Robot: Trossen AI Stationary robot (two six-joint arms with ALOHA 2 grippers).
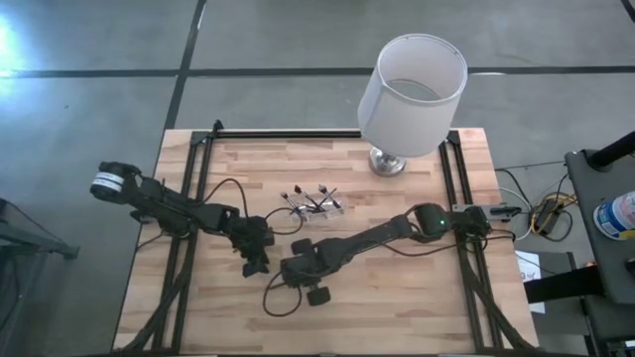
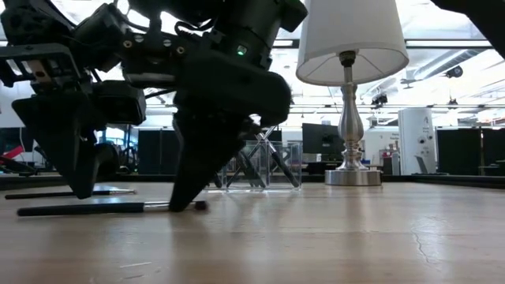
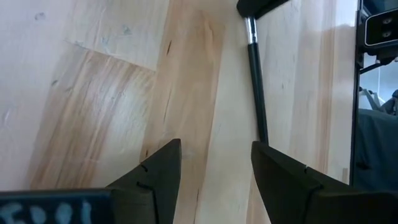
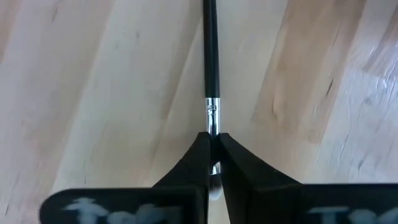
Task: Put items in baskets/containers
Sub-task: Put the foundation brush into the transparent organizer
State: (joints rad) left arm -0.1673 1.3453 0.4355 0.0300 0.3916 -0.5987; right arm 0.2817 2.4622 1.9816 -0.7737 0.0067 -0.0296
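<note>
No legible text — wrist-mount markings blurred; nothing else lettered

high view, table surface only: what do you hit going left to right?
Left pincer, open over bare wood → right pincer, shut on a thin brush → clear tray holding upright brushes → lamp at the table's far edge.

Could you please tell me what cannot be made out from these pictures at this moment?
- High view: where the right tool shuts on the brush; the arm's own bulk covers it.
- High view: the count of sticks in the clear tray; too small.
- Low view: the clear tray's left end, hidden behind the right tool.
- Left wrist view: the brush's bristle end, covered by the right tool; the open left tool holds nothing.
</note>
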